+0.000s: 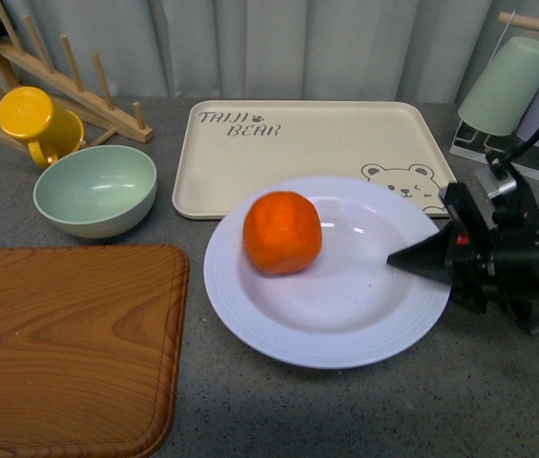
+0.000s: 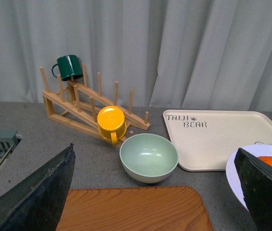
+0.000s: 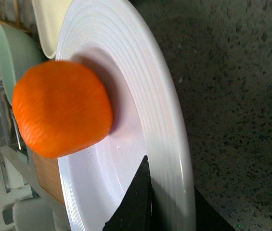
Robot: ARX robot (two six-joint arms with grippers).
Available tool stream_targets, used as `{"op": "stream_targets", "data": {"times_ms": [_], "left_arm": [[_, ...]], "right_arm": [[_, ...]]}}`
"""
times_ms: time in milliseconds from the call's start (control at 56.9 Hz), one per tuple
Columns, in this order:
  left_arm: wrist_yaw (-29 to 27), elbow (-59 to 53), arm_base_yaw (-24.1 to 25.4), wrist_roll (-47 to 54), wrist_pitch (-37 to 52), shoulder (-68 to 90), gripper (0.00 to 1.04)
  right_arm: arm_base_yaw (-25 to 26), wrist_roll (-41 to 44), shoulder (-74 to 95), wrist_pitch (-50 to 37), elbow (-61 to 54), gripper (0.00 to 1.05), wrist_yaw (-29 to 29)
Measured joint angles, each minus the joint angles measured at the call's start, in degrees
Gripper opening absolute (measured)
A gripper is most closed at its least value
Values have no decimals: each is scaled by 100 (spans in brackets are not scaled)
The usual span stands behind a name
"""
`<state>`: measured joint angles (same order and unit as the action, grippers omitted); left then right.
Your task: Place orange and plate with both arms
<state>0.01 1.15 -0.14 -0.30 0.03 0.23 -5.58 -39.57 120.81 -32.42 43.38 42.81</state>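
You are looking at a beige tray (image 1: pixel 288 162) printed with a bear face and two words of lettering. The lower one is reading "BEAR", and the upper one is starting "TA" but staying unclear. The orange (image 1: pixel 282 232) is sitting in the white ridged plate (image 1: pixel 345 320), left of its centre, and the plate is being held above the worktop (image 1: pixel 364 410), overlapping the tray's near edge. Your right gripper (image 1: pixel 404 258) is pinching the plate's right rim, fingers narrow. Your left gripper (image 2: pixel 155 150) is hanging wide apart, holding nothing. A pale green bowl (image 1: pixel 95 189) is standing beside a yellow mug (image 1: pixel 35 119).

Grey speckled counter (image 1: pixel 345 410) bears tray (image 1: pixel 250 172), bowl (image 1: pixel 94 191), board (image 1: pixel 59 343) (wooden), rack (image 1: pixel 69 81).
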Motion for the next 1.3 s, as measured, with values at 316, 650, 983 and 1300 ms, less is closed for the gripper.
{"op": "stream_targets", "data": {"times_ms": [316,650,983,1300], "left_arm": [[-2,0,0,0,0,0,98],[-2,0,0,0,0,0,98],[0,0,0,2,0,0,98],[-2,0,0,2,0,0,98]], "right_arm": [[-44,-433,380,120,1165,4,-57],[-450,-815,1659,957,3340,4,-378],[-706,-911,2800,2052,5287,4,-787],[-715,-525,3145,2798,6100,5,-1067]]}}
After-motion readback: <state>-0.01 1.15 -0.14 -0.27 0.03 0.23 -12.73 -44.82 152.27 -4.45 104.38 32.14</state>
